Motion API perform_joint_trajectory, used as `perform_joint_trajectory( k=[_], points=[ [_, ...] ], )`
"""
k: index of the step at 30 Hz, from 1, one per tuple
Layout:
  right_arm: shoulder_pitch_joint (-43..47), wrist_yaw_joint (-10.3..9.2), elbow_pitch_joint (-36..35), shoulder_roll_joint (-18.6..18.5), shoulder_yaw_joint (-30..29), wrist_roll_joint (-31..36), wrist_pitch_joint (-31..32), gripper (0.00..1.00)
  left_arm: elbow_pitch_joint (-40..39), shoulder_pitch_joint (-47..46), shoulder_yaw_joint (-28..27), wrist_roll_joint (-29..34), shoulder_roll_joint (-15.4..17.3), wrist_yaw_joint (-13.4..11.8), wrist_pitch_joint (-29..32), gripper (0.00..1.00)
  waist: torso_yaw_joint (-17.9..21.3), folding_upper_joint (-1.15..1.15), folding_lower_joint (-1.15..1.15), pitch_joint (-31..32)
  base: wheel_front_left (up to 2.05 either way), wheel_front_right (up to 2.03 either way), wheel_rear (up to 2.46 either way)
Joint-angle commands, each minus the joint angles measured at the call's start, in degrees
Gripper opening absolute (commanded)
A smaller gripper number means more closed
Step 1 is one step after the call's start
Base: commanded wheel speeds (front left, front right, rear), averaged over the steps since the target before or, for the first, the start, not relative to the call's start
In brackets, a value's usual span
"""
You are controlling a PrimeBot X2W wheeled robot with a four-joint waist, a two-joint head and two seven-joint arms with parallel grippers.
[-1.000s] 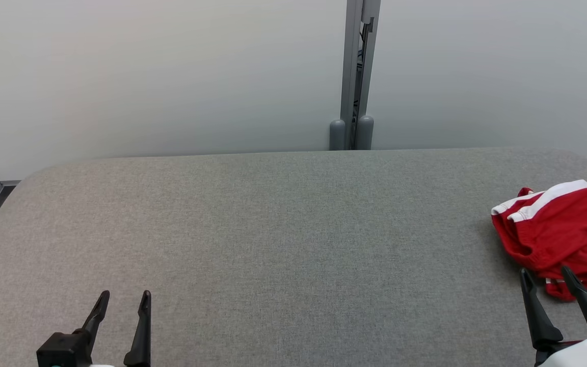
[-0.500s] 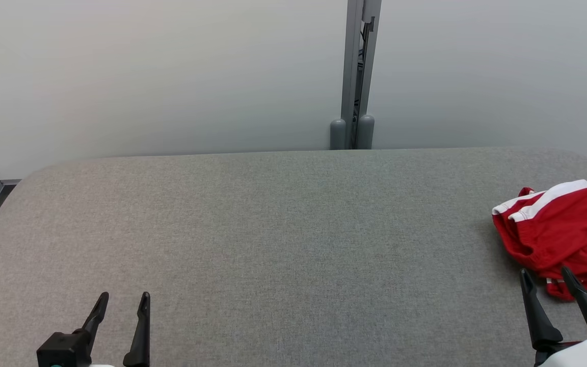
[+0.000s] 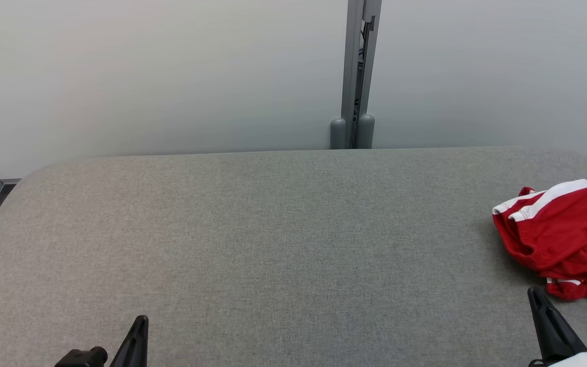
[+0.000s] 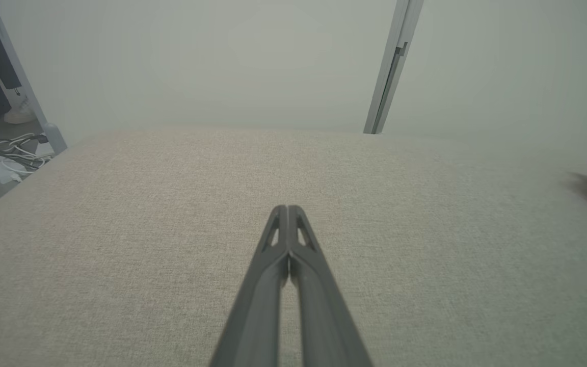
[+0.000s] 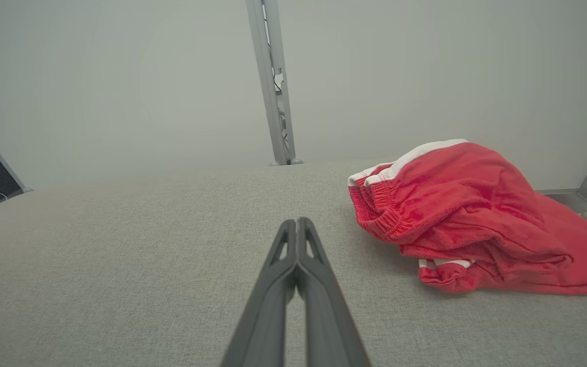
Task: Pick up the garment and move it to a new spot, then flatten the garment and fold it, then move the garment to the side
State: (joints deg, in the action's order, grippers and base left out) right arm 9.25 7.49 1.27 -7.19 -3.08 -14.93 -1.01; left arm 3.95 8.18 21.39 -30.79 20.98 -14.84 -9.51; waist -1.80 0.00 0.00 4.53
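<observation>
Because the small red jersey garment with white striped trim (image 3: 561, 234) lies bunched in a loose heap at the right-hand edge of the grey fabric-covered tabletop (image 3: 273, 229), partly running out of the head view, the scene fits two stages. It may be a heap waiting to be lifted to a new spot, or a bundle set aside after folding, though no clean fold lines show. The left end effector (image 4: 287, 209) is clenched on nothing, its two dark fingers pressed together low over bare tabletop, well apart from the garment. The right end effector (image 5: 297, 221) is likewise clenched and empty, near the garment's front hem but not touching it. By my judgement, doing well at either stage means keeping those closed fingers clear of the cloth, so nothing snags it or drags it off the edge; soft jersey shifts at the lightest brush. Counted: one garment, one tabletop, two end effectors with two fingers each, and one grey upright post (image 3: 357, 76) behind the tabletop.
</observation>
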Motion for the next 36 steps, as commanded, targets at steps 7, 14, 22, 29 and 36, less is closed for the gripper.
perform_joint_trajectory(
  k=[7,14,22,29,36],
  points=[
    [1.0,0.00,-2.4,-0.6,-1.0,-10.1,1.4,0.00,-3.0,1.5,-2.2,-7.1,-1.1,2.6,0.4,0.00,0.1,0.00,0.00,-0.3,0.00,0.00,0.00],
    [2.3,0.00,-3.6,-0.4,-1.8,-17.5,2.7,0.00,-5.0,3.0,-3.6,-12.5,-2.6,4.6,0.8,0.00,0.2,0.00,0.00,-0.5,0.00,0.00,0.00],
    [3.7,0.00,-5.0,0.1,-3.0,-26.2,4.6,0.00,-7.3,5.0,-5.2,-18.8,-4.5,6.9,1.3,0.00,0.3,0.00,0.00,-0.9,0.00,0.00,0.00],
    [4.6,0.00,-5.9,0.4,-3.7,-31.4,5.8,0.00,-8.7,6.3,-6.3,-22.7,-5.6,8.3,1.6,0.00,0.4,0.00,0.00,-1.1,0.00,0.00,0.00],
    [5.4,0.00,-6.8,0.9,-4.7,-37.0,7.2,0.00,-10.3,7.6,-7.4,-26.8,-6.8,9.8,2.0,0.00,0.5,0.00,0.00,-1.4,0.00,0.00,0.00]
  ],
)
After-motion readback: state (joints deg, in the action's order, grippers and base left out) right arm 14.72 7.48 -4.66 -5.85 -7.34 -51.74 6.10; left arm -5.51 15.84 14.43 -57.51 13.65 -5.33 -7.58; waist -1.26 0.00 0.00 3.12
